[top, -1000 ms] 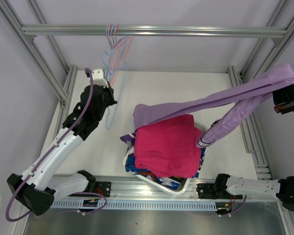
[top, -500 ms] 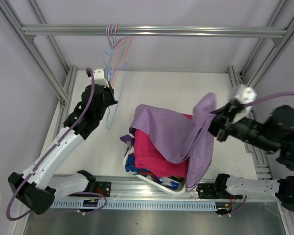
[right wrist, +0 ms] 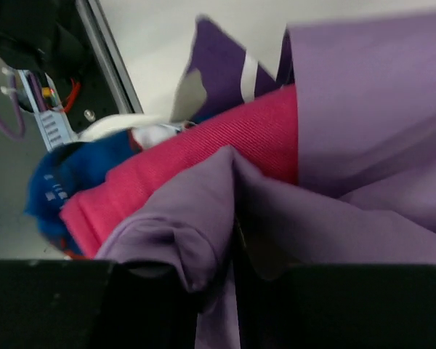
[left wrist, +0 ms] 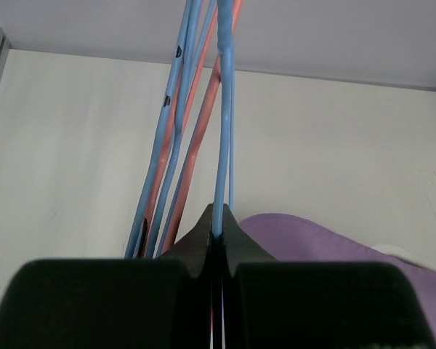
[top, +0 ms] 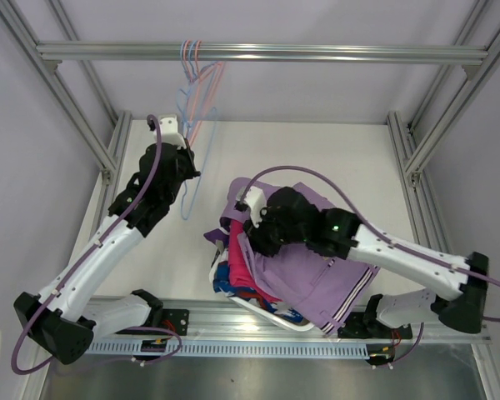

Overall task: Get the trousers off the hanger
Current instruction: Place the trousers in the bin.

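The lilac trousers (top: 317, 275) with striped cuffs lie draped over the pile in the white basket (top: 267, 312). My right gripper (top: 258, 242) is low over the pile and opening to let go of a fold of the lilac trousers (right wrist: 203, 218). Under them show the bright pink trousers (right wrist: 196, 160), the blue-white ones (right wrist: 62, 185) and the purple-white camouflage ones (right wrist: 218, 69). The black flecked trousers are hidden. My left gripper (top: 190, 172) is shut on the wire of a bare blue hanger (left wrist: 222, 131) that hangs to the left of the basket.
Several blue and pink hangers (top: 196, 71) hang bare from the metal rail (top: 317, 53) at the back. Aluminium frame posts stand along both sides of the table (top: 317, 154).
My right arm swung from the far right down and left onto the basket, carrying the lilac trousers, which now lie spread over the pink ones. The left arm has not moved.
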`<state>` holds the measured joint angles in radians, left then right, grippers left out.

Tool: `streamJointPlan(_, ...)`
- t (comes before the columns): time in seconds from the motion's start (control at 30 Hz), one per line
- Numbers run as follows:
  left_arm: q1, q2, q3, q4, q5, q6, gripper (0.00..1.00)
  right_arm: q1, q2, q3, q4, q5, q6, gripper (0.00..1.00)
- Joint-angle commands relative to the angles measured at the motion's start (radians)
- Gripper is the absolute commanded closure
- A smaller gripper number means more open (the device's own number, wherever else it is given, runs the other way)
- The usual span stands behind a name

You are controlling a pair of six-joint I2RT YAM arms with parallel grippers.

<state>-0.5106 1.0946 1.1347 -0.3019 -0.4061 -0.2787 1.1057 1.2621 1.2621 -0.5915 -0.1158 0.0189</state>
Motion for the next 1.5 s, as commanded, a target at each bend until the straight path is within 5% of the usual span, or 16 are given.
streamJointPlan(0.0,0.011,-0.024,0.043,0.027,0.021,0.015,1.0,-0.007,0.059,-0.035,0.098,-0.083,0.067,0.69)
streamJointPlan(0.1,0.011,-0.025,0.045,0.026,0.024,0.013,1.0,-0.001,0.068,-0.017,0.069,-0.093,0.075,0.36)
streamJointPlan(0.33,0.011,-0.039,0.043,0.027,0.026,0.015,1.0,0.006,-0.001,0.244,-0.178,-0.067,0.043,0.01)
streamJointPlan(0.63,0.012,-0.053,0.043,0.027,0.009,0.019,0.99,0.016,-0.017,0.45,-0.232,0.252,-0.011,0.01)
streamJointPlan(0.87,0.011,-0.068,0.04,0.032,-0.005,0.021,1.0,0.017,0.176,0.523,-0.324,0.507,-0.051,0.02)
streamJointPlan(1.0,0.011,-0.078,0.046,0.029,-0.002,0.022,1.0,0.022,0.249,0.516,-0.393,0.533,0.018,0.29)
streamJointPlan(1.1,0.011,-0.093,0.05,0.023,0.027,0.018,1.0,0.045,0.197,0.416,-0.372,0.544,0.061,0.37)
streamJointPlan(1.47,-0.04,-0.084,0.126,-0.025,0.214,0.016,1.0,0.075,-0.074,0.096,-0.156,0.501,0.142,0.18)
